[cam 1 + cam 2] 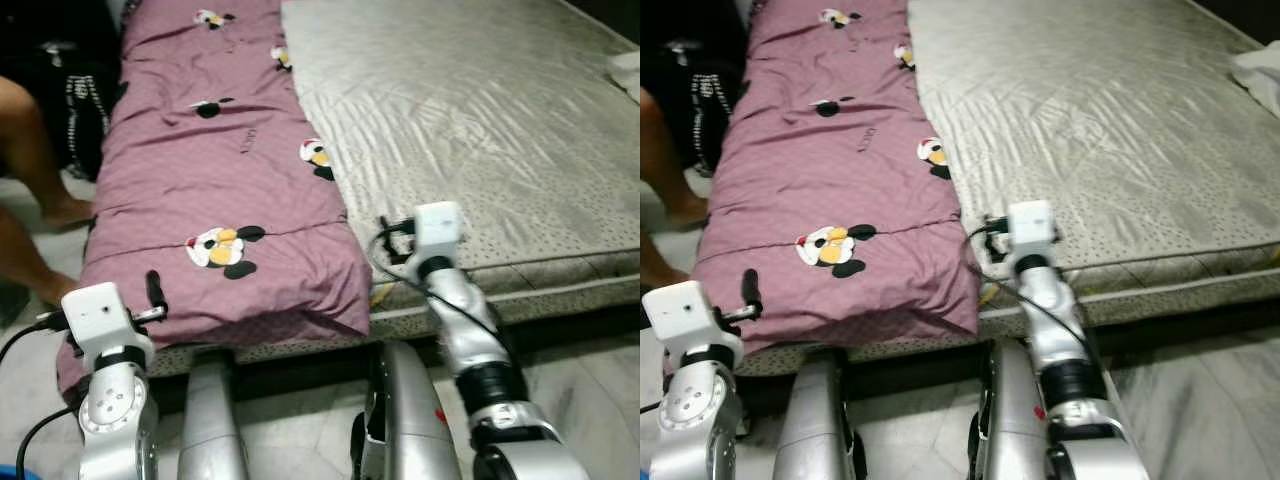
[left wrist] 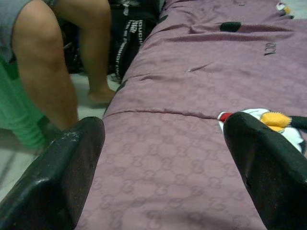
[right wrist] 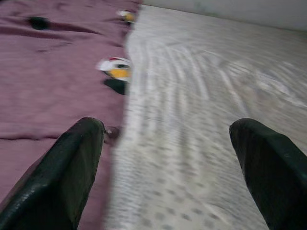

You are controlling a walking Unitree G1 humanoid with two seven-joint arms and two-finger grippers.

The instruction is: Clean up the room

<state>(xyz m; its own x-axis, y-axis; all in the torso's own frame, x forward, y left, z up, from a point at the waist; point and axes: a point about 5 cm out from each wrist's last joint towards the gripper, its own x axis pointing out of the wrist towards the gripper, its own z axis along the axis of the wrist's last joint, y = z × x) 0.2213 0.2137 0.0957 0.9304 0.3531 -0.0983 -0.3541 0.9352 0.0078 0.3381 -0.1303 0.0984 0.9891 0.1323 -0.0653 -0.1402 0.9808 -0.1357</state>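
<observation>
A purple quilt (image 1: 220, 170) with cartoon mouse prints lies folded lengthwise along the left side of a pale grey mattress (image 1: 480, 130). My left gripper (image 1: 153, 292) is above the quilt's near left corner. In the left wrist view it (image 2: 163, 167) is open, fingers wide apart over the purple cloth, holding nothing. My right gripper (image 1: 392, 240) is above the near end of the mattress, just right of the quilt's edge. In the right wrist view it (image 3: 168, 167) is open, straddling the line where the quilt (image 3: 53, 81) meets the bare mattress (image 3: 206, 110).
A person's bare legs (image 1: 30, 180) stand on the floor left of the bed, close to the quilt. A black bag (image 1: 85, 110) with white lettering sits behind them. A white cloth (image 1: 628, 70) lies at the mattress's far right edge. Tiled floor (image 1: 590, 370) runs along the bed's near side.
</observation>
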